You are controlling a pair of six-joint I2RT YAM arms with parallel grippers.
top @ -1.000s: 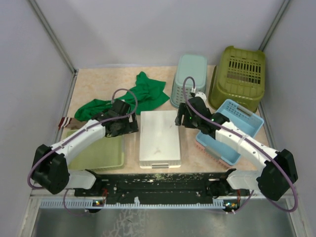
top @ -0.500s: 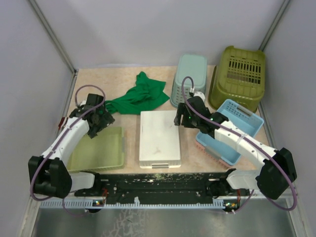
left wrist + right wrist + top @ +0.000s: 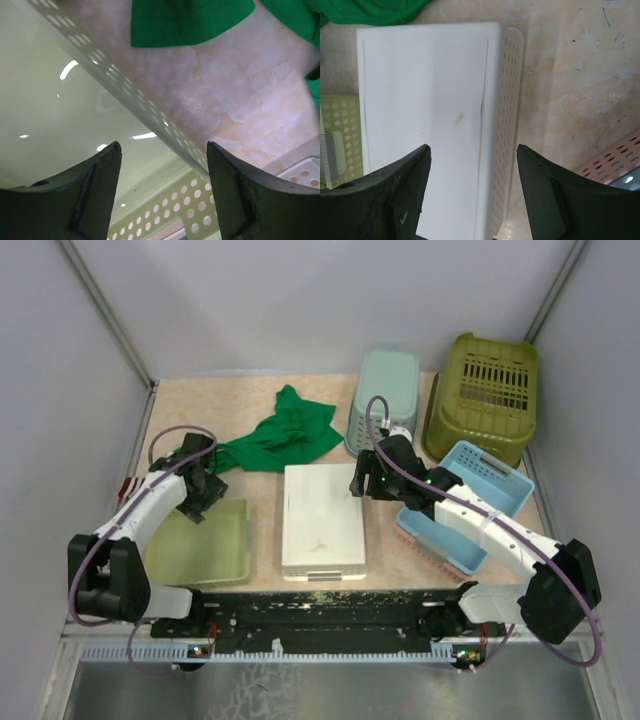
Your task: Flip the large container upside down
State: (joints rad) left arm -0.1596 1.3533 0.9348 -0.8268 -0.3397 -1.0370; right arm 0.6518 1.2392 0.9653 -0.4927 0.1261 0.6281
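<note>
The large container point(image 3: 485, 390), a light-green tray, stands at the front left with its open side facing up. It shows in both wrist views. My right gripper point(image 3: 362, 483) is open and empty, well short of a deep olive-green tub at the back right corner, over the right edge of a white box point(image 3: 322, 520); the wrist view shows that edge point(image 3: 500, 100) between the open jaws of my right gripper point(image 3: 472, 150). My left gripper point(image 3: 205, 492) is open and empty at the far left, over the far rim of the tray point(image 3: 200, 550), and it stands open in the wrist view point(image 3: 164, 150).
A pale teal mesh basket point(image 3: 385, 400) stands just left of the tub. A light-blue basket point(image 3: 490, 475) lies under my right arm. A green cloth point(image 3: 285, 435) lies behind the white box and shows in the left wrist view point(image 3: 190, 20). Side walls stand close to the tub.
My left arm has swung left, from beside the white box to the tray's far edge. The right arm has barely moved. The tub has not moved.
</note>
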